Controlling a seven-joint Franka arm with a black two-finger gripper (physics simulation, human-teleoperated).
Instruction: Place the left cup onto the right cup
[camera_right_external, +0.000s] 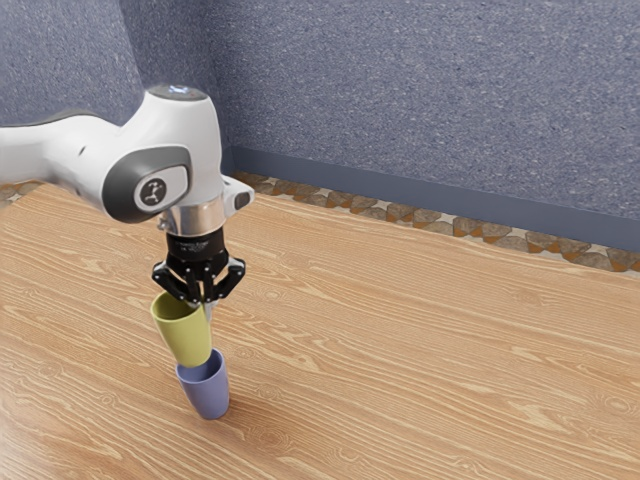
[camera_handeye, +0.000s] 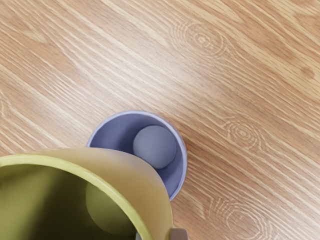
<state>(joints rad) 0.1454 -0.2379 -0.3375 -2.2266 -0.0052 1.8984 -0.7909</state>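
Olive cup (camera_handeye: 122, 175) tilted, base just above lavender cup (camera_handeye: 117, 135).

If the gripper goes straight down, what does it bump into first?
Probably the blue cup: the gripper points down holding the green cup, whose base sits at the blue cup's mouth.

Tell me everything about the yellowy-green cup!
The yellow-green cup is smooth, plastic-looking and has no handle. It is wider at its open top and empty inside. It hangs tilted, off the wooden table. The gripper pinches its wall at the rim, and its narrow base hovers just over the mouth of the blue cup.
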